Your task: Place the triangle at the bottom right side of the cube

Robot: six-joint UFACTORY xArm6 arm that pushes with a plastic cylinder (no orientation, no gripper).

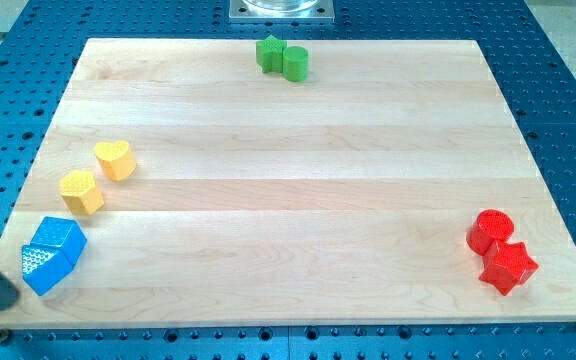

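Observation:
A blue cube [61,238] sits near the view's bottom left corner of the wooden board [298,200]. A blue triangle [40,269] lies against the cube's lower left side, touching it. My dark rod comes in from the view's left edge. My tip [10,300] rests just left of and below the triangle, very close to it; whether they touch cannot be told.
A yellow heart [116,158] and a yellow hexagon-like block [81,191] lie above the blue pair. A green star [270,52] and a green cylinder [295,63] sit at the top edge. A red cylinder [490,231] and a red star [508,266] sit at the bottom right.

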